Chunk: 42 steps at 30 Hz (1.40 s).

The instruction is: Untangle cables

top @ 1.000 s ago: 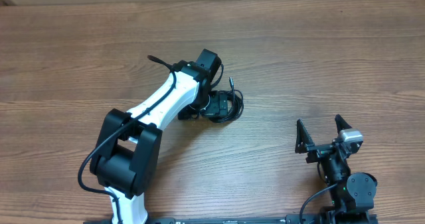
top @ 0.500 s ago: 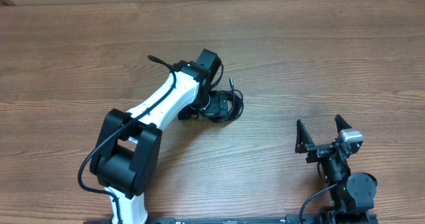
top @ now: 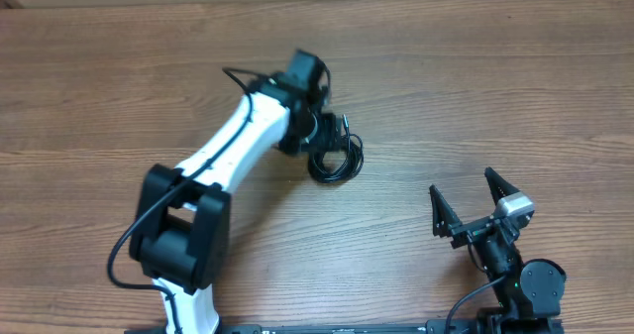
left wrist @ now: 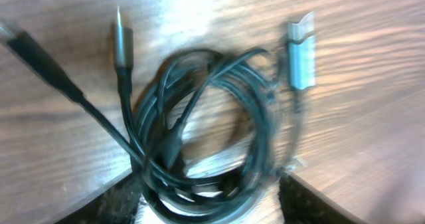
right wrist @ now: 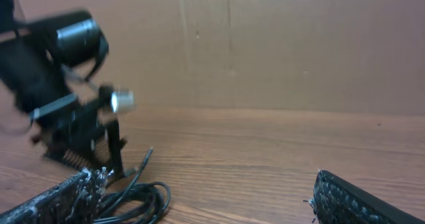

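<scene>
The cables (top: pixel 337 160) are thin black cords coiled in one small tangle on the wooden table, just right of the left arm's wrist. In the left wrist view the tangle (left wrist: pixel 206 137) fills the frame, with a silver plug (left wrist: pixel 302 58) and a slim dark plug (left wrist: pixel 121 48) sticking out at the top. My left gripper (top: pixel 323 142) (left wrist: pixel 209 207) is open, its fingers spread on either side of the coil's near edge. My right gripper (top: pixel 466 197) (right wrist: pixel 206 207) is open and empty, well right of the tangle (right wrist: pixel 133 201).
The white left arm (top: pixel 233 146) stretches diagonally from its base at the lower left. It shows in the right wrist view (right wrist: pixel 66 84) as a dark blurred shape. A cardboard wall (right wrist: pixel 265 44) stands behind the table.
The left arm has moved away from the front edge and swung slightly, blurring its view; the coil stays in about the same place. The right gripper has turned a little to the left.
</scene>
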Each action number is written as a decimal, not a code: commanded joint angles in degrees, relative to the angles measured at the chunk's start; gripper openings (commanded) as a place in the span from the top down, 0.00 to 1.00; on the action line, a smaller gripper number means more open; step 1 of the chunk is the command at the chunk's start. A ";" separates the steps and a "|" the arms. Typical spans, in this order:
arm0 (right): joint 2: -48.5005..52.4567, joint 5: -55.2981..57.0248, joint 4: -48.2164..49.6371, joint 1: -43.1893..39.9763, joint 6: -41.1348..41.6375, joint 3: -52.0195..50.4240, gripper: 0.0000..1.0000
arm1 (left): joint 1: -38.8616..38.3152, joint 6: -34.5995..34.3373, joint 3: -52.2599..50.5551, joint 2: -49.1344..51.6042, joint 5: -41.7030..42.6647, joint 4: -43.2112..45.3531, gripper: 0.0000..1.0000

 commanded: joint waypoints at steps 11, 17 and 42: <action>25.77 -3.19 -10.67 -0.11 3.41 35.76 0.00 | 7.54 -3.67 13.33 -16.65 8.44 -22.29 0.96; 46.56 -5.16 -25.40 -0.11 3.23 54.47 0.00 | 7.61 -9.03 12.15 -16.55 -0.66 -25.00 0.96; 85.85 -22.95 -55.23 6.01 11.80 67.14 0.37 | 7.10 -12.41 -6.45 -12.59 -5.16 -4.59 0.55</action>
